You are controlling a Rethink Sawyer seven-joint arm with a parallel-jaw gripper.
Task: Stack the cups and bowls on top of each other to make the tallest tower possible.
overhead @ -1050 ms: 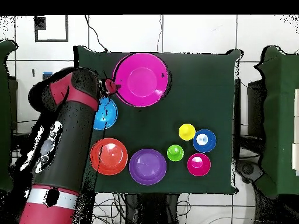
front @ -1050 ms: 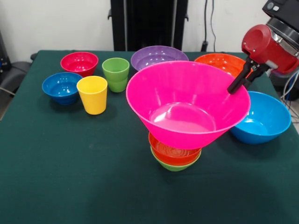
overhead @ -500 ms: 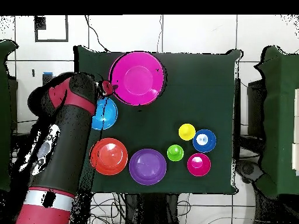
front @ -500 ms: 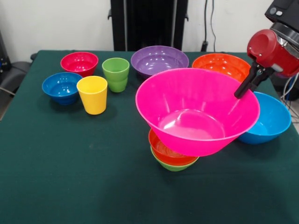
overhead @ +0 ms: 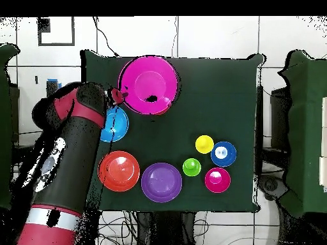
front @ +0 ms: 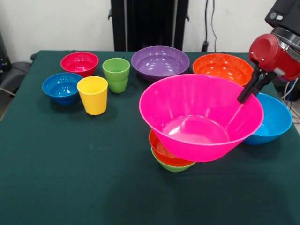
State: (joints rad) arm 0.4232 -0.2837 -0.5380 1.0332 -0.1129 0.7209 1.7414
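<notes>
**A:** What have the jaws got?

**B:** I see the gripper closed on the rim of the large pink bowl, at the bowl's right edge in my front view; the jaws are together on that rim, one dark finger showing inside the wall; the bowl hangs tilted, its right side lower

**A:** And where is the bowl against the pile?

**B:** It hangs over the small orange-red bowl, which sits nested in the small light green bowl on the bench; the pink bowl covers most of both; I cannot tell whether its underside touches the orange-red rim; from overhead the pink bowl hides the pile almost wholly

**A:** The rest?

**B:** The large light blue bowl stands just behind the pink one at the right, partly hidden by it; the large orange bowl and the large purple bowl are at the back; on the left, the light green cup and the yellow cup stand upright, near each other; the magenta-red bowl and the dark blue bowl stand beside them, all well apart from the pile
</notes>
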